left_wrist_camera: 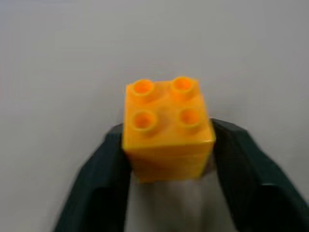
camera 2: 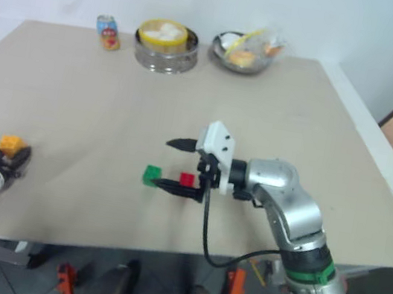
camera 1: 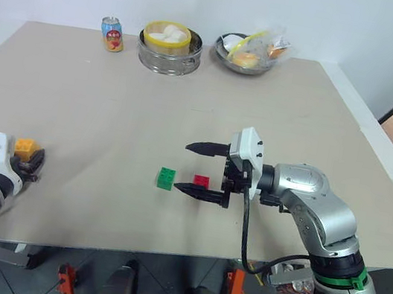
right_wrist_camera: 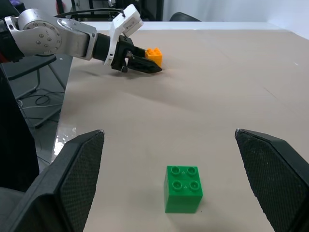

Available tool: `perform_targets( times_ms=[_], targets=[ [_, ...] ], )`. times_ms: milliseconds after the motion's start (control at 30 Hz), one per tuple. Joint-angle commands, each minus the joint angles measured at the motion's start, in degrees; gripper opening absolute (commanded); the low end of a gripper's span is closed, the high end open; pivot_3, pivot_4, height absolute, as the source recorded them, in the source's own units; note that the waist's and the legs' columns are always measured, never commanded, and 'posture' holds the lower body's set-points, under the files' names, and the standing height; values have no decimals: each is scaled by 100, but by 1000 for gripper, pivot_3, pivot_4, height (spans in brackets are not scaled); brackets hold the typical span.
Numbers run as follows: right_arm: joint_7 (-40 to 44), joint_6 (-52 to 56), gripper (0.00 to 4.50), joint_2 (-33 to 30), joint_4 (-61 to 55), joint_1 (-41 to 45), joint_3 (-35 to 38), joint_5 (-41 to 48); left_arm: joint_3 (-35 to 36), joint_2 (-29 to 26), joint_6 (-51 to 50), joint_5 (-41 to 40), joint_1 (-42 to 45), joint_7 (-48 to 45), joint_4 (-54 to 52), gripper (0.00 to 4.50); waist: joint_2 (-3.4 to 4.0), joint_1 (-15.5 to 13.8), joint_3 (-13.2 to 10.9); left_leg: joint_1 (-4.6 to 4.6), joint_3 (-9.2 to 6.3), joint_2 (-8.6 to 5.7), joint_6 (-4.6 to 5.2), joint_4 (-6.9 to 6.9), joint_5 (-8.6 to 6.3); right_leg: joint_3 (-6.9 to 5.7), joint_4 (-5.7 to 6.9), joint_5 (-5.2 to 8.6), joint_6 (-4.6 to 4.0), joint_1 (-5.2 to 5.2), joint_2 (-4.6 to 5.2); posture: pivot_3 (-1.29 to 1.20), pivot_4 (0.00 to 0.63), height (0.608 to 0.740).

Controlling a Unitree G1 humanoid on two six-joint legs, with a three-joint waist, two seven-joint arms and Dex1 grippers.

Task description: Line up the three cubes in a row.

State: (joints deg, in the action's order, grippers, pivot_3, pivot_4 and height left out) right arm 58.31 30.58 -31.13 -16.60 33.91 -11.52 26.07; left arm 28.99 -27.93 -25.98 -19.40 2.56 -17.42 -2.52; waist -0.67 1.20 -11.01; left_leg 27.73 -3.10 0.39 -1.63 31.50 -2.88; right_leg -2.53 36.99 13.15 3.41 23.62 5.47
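Left gripper (camera 1: pixel 28 162) at near left tabletop (camera 1: pixel 111 118) edge, jaws clamped on yellow-orange cube (camera 1: pixel 24 147). Right gripper (camera 1: pixel 197 168) jaws wide apart above table; red cube (camera 1: pixel 201 182) below, green cube (camera 1: pixel 167 178) just beside. Can (camera 1: pixel 112 34), steamer (camera 1: pixel 169 47), bowl (camera 1: pixel 245 52) far back.

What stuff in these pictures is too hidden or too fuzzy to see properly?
- Red cube: in both eye views the right gripper has one finger in front of it, so part is covered.
- Orange cube: in the left wrist view the left gripper's fingers cover its lower sides.
- Can at the table's far edge: its label is too small to read.
- Food in the steamer and in the bowl: too small to name.
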Motion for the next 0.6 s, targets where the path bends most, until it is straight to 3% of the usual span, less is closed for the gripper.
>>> perform_targets(
  times_ms=[33, 133, 333, 600],
  targets=[
    [-18, -112, 4500, -32, -224, 11, 92, -3, -72, -230, 222, 45, 91, -222, -13, 1353, 0, 0, 0, 0, 1, 3, 0, 0, 0, -4, 0, 0, -1, 1, -1, 0, 150, 740],
    [-10, -133, 4500, -28, -191, 30, 103, -26, -375, -444, 438, 16, 140, -798, -137, 1353, 0, -1, 0, 0, 6, 19, -3, 0, -1, -37, -1, -7, -11, 1, 4, 0, 150, 740],
    [-18, -173, 4500, -39, -157, 40, 93, -84, -2108, -1059, 1312, 316, 397, -2846, -310, 1353, 3, -4, -2, 1, 56, 49, -8, -1, -5, -63, -9, -14, -23, 4, 15, 0, 150, 740],
    [-150, -87, 4500, -112, -381, -48, 162, -92, -3195, -1229, 2197, 362, 1946, -5035, 1213, 1353, 3, -4, -2, 8, 100, 61, -9, 0, -6, -78, -12, -25, -22, 26, 22, 0, 150, 740]
  ],
)
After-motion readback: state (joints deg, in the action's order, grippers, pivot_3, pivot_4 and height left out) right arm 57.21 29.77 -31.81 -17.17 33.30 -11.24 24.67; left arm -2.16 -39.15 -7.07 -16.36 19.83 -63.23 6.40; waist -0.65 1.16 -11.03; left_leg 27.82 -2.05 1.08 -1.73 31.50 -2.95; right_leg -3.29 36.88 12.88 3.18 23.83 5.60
